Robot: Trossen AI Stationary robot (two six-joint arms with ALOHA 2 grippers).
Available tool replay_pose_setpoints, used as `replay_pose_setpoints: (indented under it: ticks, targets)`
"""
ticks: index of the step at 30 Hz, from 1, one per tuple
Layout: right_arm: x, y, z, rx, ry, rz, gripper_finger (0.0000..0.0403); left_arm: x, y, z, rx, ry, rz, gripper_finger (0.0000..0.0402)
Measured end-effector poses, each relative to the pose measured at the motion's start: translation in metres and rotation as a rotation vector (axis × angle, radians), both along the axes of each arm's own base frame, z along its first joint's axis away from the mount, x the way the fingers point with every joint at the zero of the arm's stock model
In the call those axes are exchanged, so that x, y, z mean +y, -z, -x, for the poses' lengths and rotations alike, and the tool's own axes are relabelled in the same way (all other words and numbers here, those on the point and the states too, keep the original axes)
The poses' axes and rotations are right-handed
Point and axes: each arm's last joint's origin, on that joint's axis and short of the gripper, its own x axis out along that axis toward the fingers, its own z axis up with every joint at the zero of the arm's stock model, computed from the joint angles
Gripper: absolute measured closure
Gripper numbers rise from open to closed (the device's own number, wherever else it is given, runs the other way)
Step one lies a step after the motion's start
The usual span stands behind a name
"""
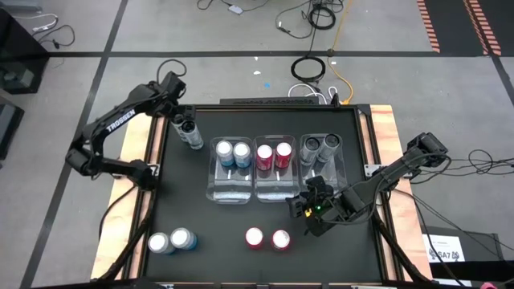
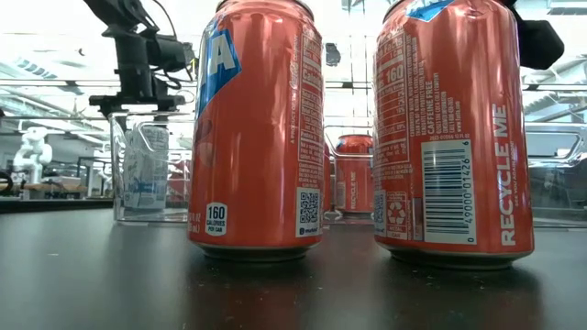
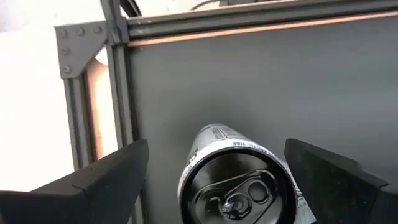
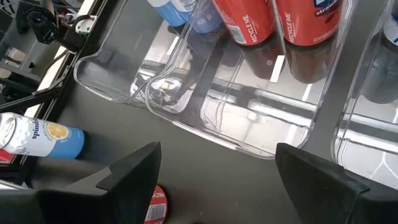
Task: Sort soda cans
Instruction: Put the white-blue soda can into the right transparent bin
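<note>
The left gripper [image 1: 181, 120] hangs at the far-left corner of the black table [image 1: 209, 225], directly above two dark grey cans [image 1: 191, 135] standing upright and touching each other just outside the far-left corner of the blue-can bin [image 1: 229, 193]. Its fingers stand wide apart, and in the left wrist view one dark can [image 3: 239, 186] sits centred between them, lid up, its long axis vertical and in line with the gripper's approach; nothing is clamped. That makes a straight descent the likely next move, and the left arm is plainly the nearer one. The right gripper [image 1: 303, 207] hovers near the front of the red-can bin [image 1: 269, 191], jaws also spread and empty, with a red can [image 4: 155, 205] just below it in its own wrist view. The two loose red cans [image 1: 267, 238] stand upright at the near edge; two light blue cans [image 1: 171, 241] stand at the near left. Each clear bin already holds a pair: blue, red, and dark grey in the grey-can bin [image 1: 325, 172]. The cans are slim, with silvery or black lids and printed labels.
</note>
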Motion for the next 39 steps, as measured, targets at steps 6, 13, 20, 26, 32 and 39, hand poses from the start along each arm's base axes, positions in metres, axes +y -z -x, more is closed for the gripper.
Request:
replay_pose_setpoints:
  ticks: [6, 13, 20, 26, 32, 39]
  targets:
    - [0.000, 0.000, 0.000, 0.000, 0.000, 0.001, 0.0093, 0.005, 0.009, -0.005, -0.002, 0.010, 0.056, 0.0018]
    - [0.000, 0.000, 0.000, -0.001, 0.002, -0.001, 0.0093, 0.008, 0.015, -0.007, 0.006, 0.012, 0.086, 0.0029]
    - [0.000, 0.000, 0.000, -0.001, 0.002, 0.000, 0.0093, 0.008, 0.015, -0.007, -0.002, -0.011, 0.089, 0.0093]
    - [0.000, 0.000, 0.000, 0.000, 0.000, 0.002, 0.0093, 0.007, 0.015, -0.006, 0.000, -0.012, 0.096, 0.0135]
    - [0.000, 0.000, 0.000, 0.003, -0.005, 0.007, 0.0093, 0.006, 0.015, -0.005, 0.007, -0.012, 0.108, 0.0131]
    - [0.000, 0.000, 0.000, 0.004, -0.005, 0.008, 0.0093, 0.007, 0.014, -0.007, -0.010, -0.006, 0.094, 0.0130]
